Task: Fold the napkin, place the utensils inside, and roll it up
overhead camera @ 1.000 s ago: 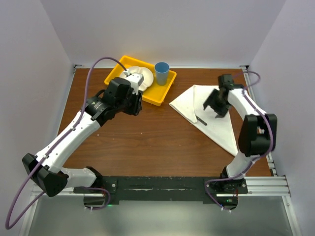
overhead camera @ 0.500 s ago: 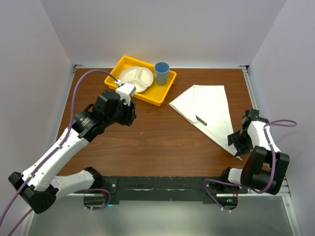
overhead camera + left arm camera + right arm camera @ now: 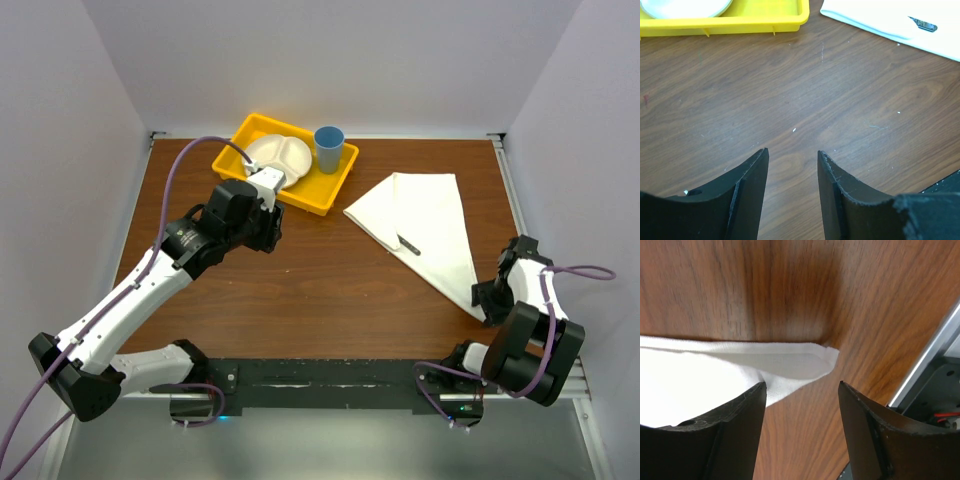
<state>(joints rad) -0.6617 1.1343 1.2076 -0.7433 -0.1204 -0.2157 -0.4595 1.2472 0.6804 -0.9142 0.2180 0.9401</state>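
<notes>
Left gripper (image 3: 792,152) hangs well left of the napkin (image 3: 430,215), jaws parted and empty; right gripper (image 3: 802,385) sits at its near corner, jaws apart.

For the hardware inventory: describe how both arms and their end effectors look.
The left arm and right arm are built alike: white links joined by bulky black joints. A purple cable loops along the left arm, and a second purple cable comes off the right. The left end effector and right end effector each have two flat matte-black fingers. No markings show.
</notes>
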